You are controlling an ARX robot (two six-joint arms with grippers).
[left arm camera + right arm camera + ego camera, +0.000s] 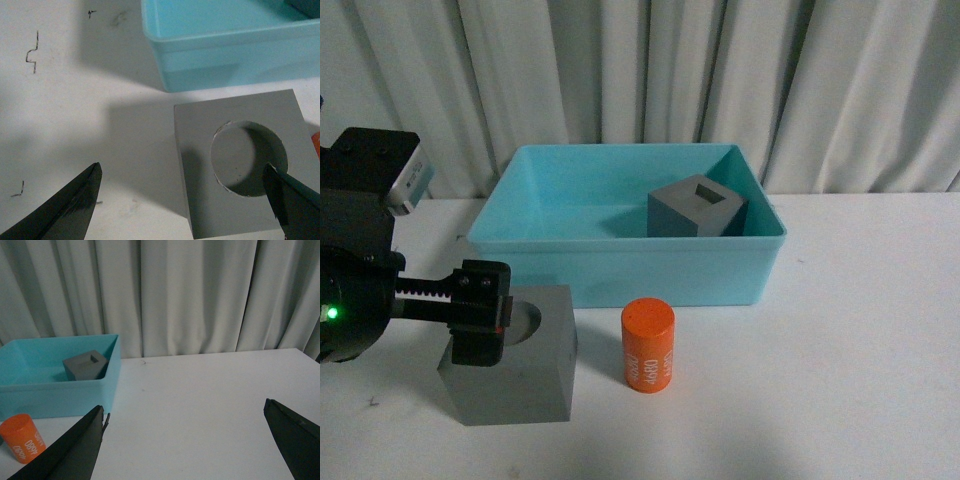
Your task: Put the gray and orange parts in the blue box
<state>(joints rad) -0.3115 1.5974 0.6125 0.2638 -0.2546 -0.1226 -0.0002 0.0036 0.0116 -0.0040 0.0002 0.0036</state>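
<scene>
A gray cube with a round recess [525, 370] [245, 165] stands on the white table in front of the blue box [620, 265] [225, 45] [50, 390]. My left gripper [480, 312] [182, 192] hovers open just over this cube; one fingertip [280, 192] is above the recess, the other [82, 190] over bare table beside it. A second gray cube with a square recess [695, 208] [86, 365] lies inside the box at its right. The orange cylinder [648, 346] [21, 437] stands upright right of the first cube. My right gripper [185, 427] is open over bare table, holding nothing.
Pale curtains [720, 80] hang behind the table. Small pen marks [32, 50] dot the tabletop to the left of the box. White table surface [210, 400] stretches to the right of the box and cylinder.
</scene>
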